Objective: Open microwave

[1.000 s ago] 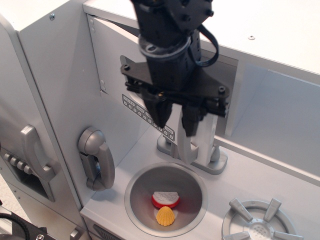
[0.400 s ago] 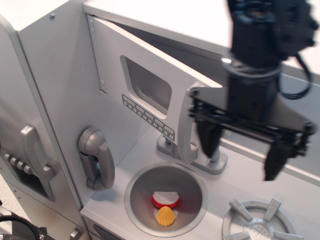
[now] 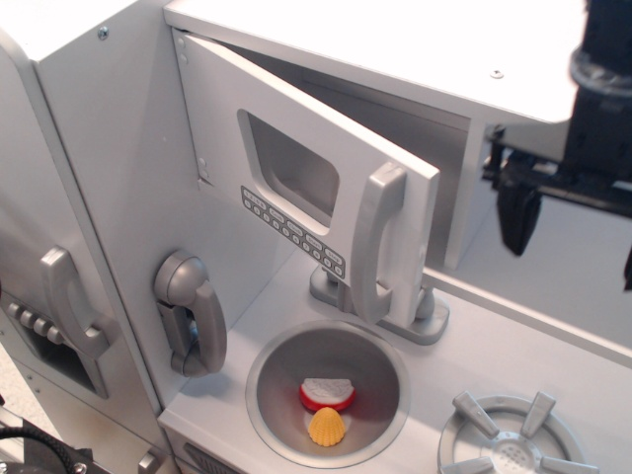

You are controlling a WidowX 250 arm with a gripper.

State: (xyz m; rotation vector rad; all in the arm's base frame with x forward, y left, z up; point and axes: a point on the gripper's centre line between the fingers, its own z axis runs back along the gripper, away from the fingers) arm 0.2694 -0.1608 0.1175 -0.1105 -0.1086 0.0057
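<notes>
The microwave [image 3: 296, 188] is the light-grey compartment at upper centre. Its flat door stands swung out toward me, hinged on the left, with dark space showing behind its right edge. The door carries a rounded window [image 3: 291, 168], a button strip [image 3: 293, 235] and a tall silver handle [image 3: 375, 242]. My black gripper [image 3: 573, 242] hangs at the far right edge, well clear of the handle. It is open and empty, with one finger [image 3: 518, 217] in full view and the other cut off by the frame edge.
Below the door a round sink [image 3: 272, 380] holds a red-and-white toy food [image 3: 327, 394] and a yellow shell [image 3: 327, 428]. A faucet base [image 3: 425, 321] stands behind it. There is a toy phone [image 3: 193, 314] at left, a burner [image 3: 513, 439] at lower right, a lower door handle [image 3: 69, 296] at far left and a white cubby [image 3: 563, 257] behind my gripper.
My gripper has left the door handle, opened wide and swung right to the frame edge. The microwave door stays ajar in the same position.
</notes>
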